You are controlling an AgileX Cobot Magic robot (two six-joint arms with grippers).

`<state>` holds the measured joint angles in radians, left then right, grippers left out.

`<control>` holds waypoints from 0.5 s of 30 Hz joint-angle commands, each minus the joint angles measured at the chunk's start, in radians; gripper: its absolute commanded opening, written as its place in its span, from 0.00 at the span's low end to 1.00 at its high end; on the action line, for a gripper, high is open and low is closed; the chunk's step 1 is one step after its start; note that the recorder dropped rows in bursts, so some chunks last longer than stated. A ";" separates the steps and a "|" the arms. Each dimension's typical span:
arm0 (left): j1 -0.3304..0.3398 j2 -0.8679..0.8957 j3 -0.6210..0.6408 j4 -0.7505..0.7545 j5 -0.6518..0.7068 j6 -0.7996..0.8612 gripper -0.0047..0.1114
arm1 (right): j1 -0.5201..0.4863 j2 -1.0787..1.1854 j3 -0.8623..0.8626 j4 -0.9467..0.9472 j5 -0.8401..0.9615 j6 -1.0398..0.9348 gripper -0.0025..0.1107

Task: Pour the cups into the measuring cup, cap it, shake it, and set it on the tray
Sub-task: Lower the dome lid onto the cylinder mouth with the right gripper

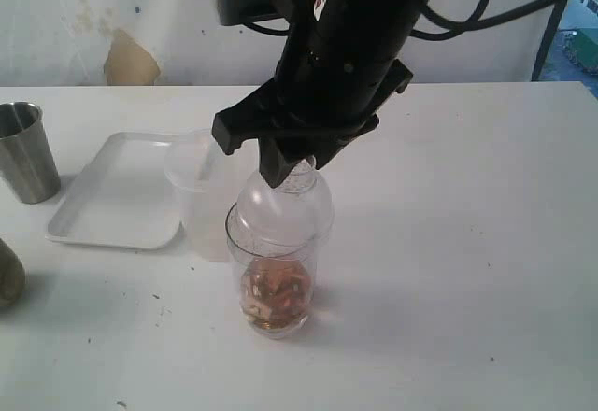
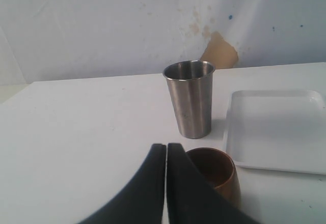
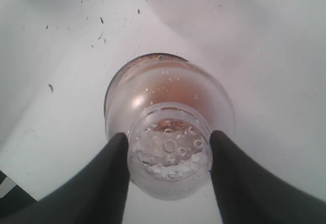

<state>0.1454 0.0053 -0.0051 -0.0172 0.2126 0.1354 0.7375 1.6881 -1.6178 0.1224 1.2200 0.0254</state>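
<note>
Nearby, frosted tub (image 1: 198, 201) beside measuring cup (image 1: 273, 290), tray (image 1: 103, 196) beyond.

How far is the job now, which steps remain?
Pouring looks done: the measuring cup holds brown contents; steel tumbler and brown cup stand aside. In hand: the right gripper grips the cap on it. Left: shaking, then setting it on the tray.

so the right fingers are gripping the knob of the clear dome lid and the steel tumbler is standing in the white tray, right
Not quite. The shiny steel tumbler stands on the white table beside the shallow white plastic tray, not in it, as the left wrist view shows. The right fingers do grip the knob of the clear plastic dome lid.
</note>
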 commanded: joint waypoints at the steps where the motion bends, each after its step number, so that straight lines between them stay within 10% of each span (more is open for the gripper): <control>1: -0.007 -0.005 0.005 -0.008 -0.010 0.000 0.05 | 0.000 0.002 0.004 -0.010 0.001 -0.003 0.02; 15: -0.007 -0.005 0.005 -0.008 -0.010 0.000 0.05 | 0.000 0.002 0.004 -0.010 0.001 -0.003 0.02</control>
<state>0.1454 0.0053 -0.0051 -0.0172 0.2126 0.1354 0.7375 1.6895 -1.6178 0.1224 1.2168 0.0254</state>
